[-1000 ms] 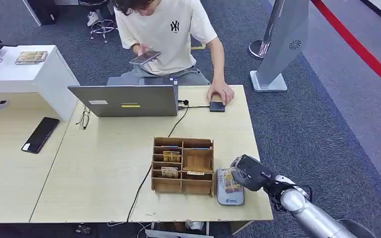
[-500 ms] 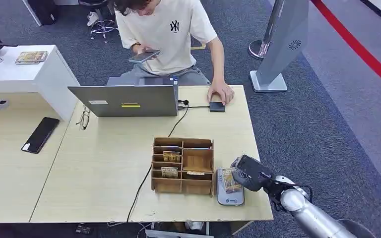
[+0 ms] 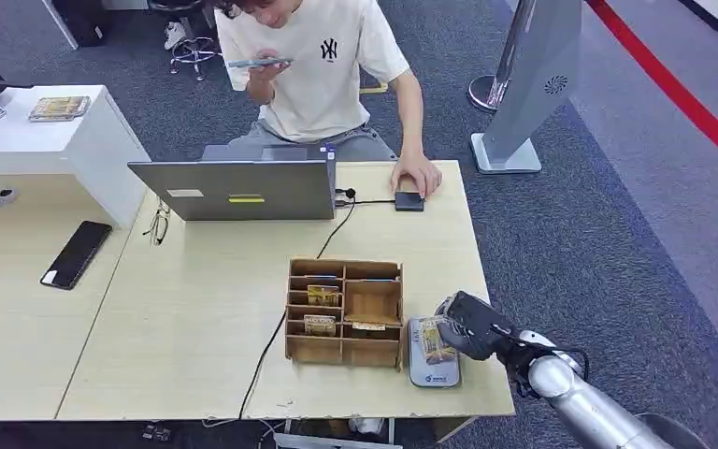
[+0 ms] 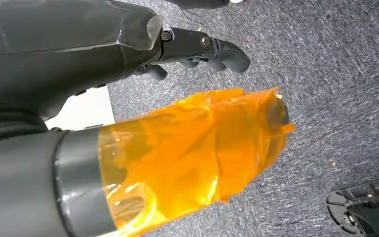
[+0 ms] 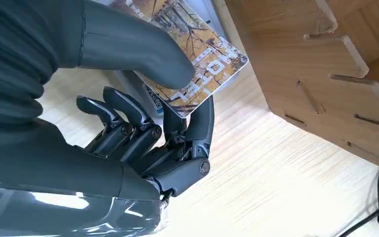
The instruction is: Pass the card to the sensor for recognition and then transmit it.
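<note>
Black phone [image 3: 76, 253]: flat on the pale side desk [image 3: 9, 309], far left. Small stack of cards [image 3: 58, 108] on the white cabinet [image 3: 75, 140] behind it.

Grey laptop [image 3: 234, 188]: open at the far edge of the wooden table [image 3: 196, 318], lid back toward the camera. Glasses [image 3: 158, 224] just beside its left corner.

Person [image 3: 313, 61]: seated behind the table in a white shirt, one hand raising a phone [image 3: 258, 64], the other hand [image 3: 416, 175] resting on the small black reader [image 3: 409, 201], wired by a black cable [image 3: 280, 318] running across the tabletop.

Wooden compartment box [image 3: 344, 313]: upright near the table's front, cards lodged in several slots.

Grey sensor pad [image 3: 431, 360]: flat on the table, just right of the box.

Card [image 5: 197, 42]: printed with an autumn-coloured picture, held low over the sensor pad, close beside the box wall; contact with the pad cannot be told.

Right hand [image 3: 467, 325]: pinching the card, thumb [image 5: 128, 49] pressed on its printed face, one finger [image 5: 203, 123] under its edge, remaining fingers curled in below.

Left hand [image 4: 197, 49]: hanging over grey carpet [image 4: 325, 74], nothing in it, dark fingers extended; thumb wrapped in orange film [image 4: 197, 148].

Grey standing panel [image 3: 533, 84]: on the carpet right of the table, red barrier belt [image 3: 673, 89] beyond.
</note>
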You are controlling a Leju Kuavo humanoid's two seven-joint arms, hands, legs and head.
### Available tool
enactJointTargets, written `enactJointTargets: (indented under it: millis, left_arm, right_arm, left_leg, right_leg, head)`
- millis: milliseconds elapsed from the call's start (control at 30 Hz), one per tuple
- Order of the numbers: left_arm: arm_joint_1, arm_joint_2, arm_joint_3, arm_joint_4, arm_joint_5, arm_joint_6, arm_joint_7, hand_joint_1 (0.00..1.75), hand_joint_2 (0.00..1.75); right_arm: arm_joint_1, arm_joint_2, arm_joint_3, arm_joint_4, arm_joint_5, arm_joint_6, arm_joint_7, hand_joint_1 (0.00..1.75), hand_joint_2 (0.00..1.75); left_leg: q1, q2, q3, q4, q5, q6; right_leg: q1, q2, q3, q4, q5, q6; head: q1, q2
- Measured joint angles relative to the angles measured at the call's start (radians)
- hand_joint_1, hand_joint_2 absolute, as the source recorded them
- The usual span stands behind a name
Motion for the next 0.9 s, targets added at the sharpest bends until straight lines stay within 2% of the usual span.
enactJointTargets:
  millis: [900]
  left_arm:
    - [0.0,0.0,0.0,0.0,-0.001,0.0,0.0,0.0,0.0]
  right_arm:
    - [-0.002,0.0,0.0,0.006,0.0,0.0,0.0,1.75,1.75]
  left_leg:
    - [0.0,0.0,0.0,0.0,0.0,0.0]
  right_leg:
    - [0.0,0.0,0.0,0.0,0.0,0.0]
  head:
    - [0.0,0.0]
